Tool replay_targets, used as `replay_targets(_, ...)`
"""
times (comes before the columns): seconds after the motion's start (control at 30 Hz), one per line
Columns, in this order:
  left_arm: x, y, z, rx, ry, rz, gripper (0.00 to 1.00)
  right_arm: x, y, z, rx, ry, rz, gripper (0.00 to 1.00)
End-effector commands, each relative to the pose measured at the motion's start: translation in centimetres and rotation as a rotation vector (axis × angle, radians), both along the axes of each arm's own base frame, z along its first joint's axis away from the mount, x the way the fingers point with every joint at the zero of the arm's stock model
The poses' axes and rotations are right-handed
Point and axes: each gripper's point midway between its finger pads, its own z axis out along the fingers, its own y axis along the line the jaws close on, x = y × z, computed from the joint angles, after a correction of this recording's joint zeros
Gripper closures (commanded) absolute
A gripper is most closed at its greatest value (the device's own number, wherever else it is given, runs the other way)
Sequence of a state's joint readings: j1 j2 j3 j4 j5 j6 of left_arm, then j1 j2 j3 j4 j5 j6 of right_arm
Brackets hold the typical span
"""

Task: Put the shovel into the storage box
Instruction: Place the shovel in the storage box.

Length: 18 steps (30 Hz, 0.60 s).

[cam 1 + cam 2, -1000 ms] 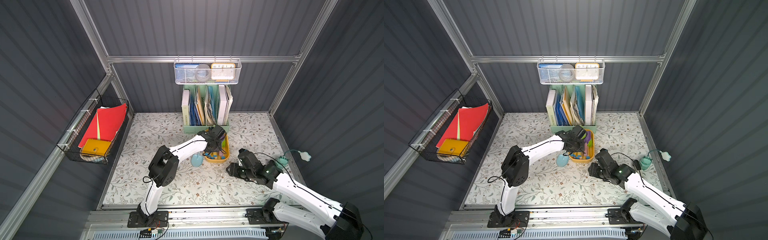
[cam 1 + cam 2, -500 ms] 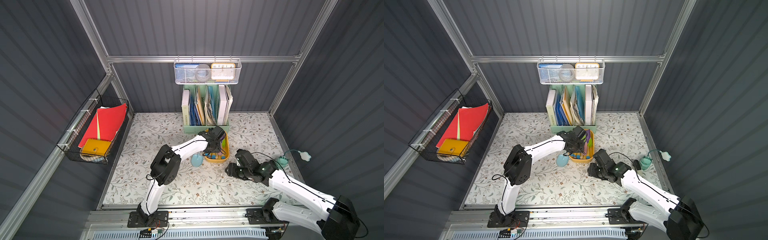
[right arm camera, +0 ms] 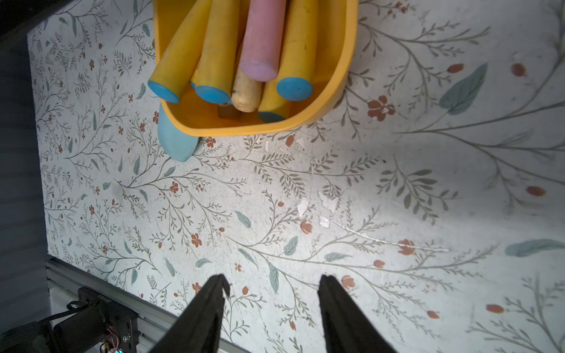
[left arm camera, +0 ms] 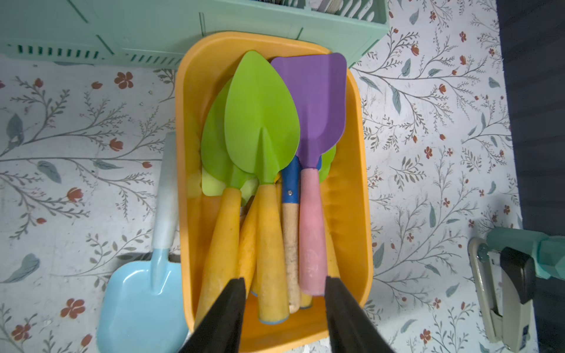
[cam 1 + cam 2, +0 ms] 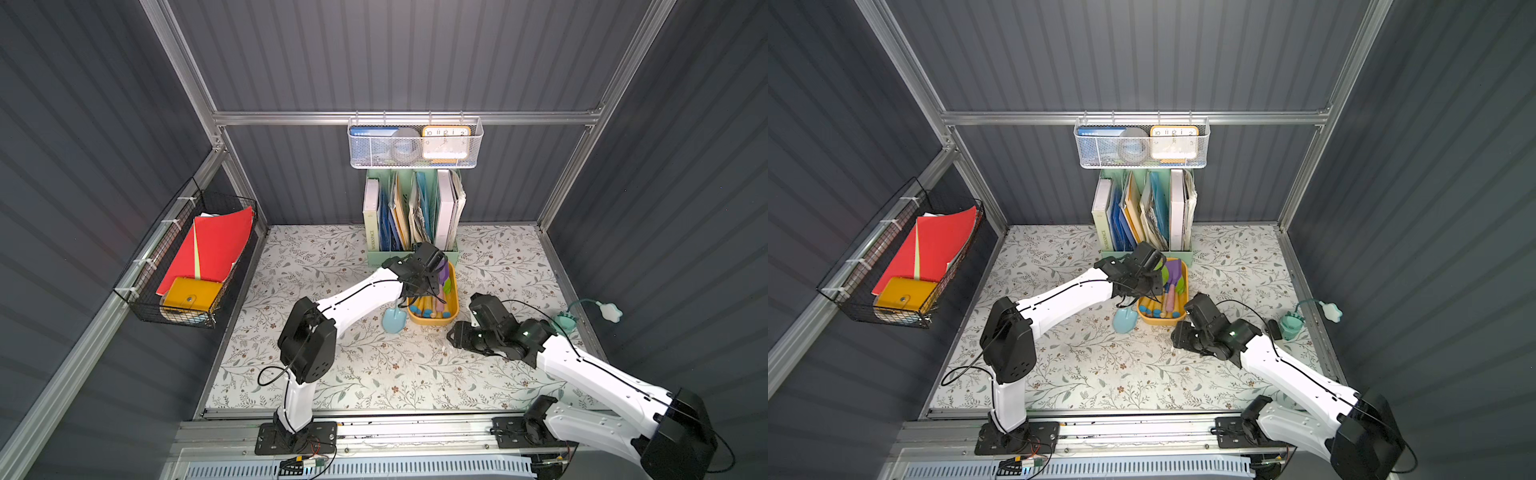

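- The light-blue shovel (image 4: 163, 220) lies flat on the table (image 4: 91, 189), outside the storage box (image 4: 345, 207) and just beside one long wall. We cannot tell whether it touches that wall.
- Its long axis runs parallel to the box's long side. The blade points toward the robot's bases, the handle toward the mint-green file rack (image 5: 374, 258).
- The left gripper (image 4: 284, 281) hovers over the near end of the box, jaws spread and gripping nothing. The handles of the stowed shovels (image 4: 263, 122) lie beneath it.
- The right gripper (image 3: 273, 280) hangs over bare table off the box's near end, jaws spread and empty.
- We judge the left arm the nearer. The shovel lies on the box's left side, a short sideways shift from that gripper, whereas the right gripper sits off the opposite near corner.
- Legible writing: "WORKSPACE" on a book spine (image 5: 371, 239) in the rack, and the numerals 10, 11, 12, 1, 2 on the clock (image 5: 445, 141) in the white mesh basket (image 5: 365, 158). We read no brand on the shovels or the box.
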<state>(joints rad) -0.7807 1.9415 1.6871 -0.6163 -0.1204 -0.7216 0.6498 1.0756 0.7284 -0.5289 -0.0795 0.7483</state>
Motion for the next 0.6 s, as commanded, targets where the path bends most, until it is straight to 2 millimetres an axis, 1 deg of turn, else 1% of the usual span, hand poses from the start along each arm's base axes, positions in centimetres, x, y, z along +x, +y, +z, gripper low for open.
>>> replay_targets(0.0, -1.0, 1.4, 0.8, 0.0, -0.001, 0.035, 0.5, 0.0, 0.5, 0.9, 0.006, -0.004, 0.034, 0.45)
replay_targets(0.13, -1.7, 3.2, 0.7, 0.022, -0.004, 0.073, 0.47, 0.2, 1.0, 1.3, 0.02, -0.005, 0.052, 0.44)
replay_targets(0.3, -2.4, 6.2, -0.3, 0.022, 0.006, 0.143, 0.46, 0.6, 1.9, 1.6, 0.026, 0.004, 0.08, 0.44)
replay_targets(0.4, -2.8, 8.3, -1.6, 0.029, 0.023, 0.183, 0.44, 0.7, 2.4, 1.7, 0.025, 0.006, 0.094, 0.43)
replay_targets(0.5, -2.4, 10.2, -3.0, 0.038, 0.032, 0.219, 0.44, 0.9, 2.8, 1.8, 0.022, 0.008, 0.103, 0.43)
replay_targets(0.57, -2.0, 10.9, -3.9, 0.04, 0.043, 0.229, 0.44, 1.0, 3.0, 1.7, 0.022, 0.011, 0.106, 0.43)
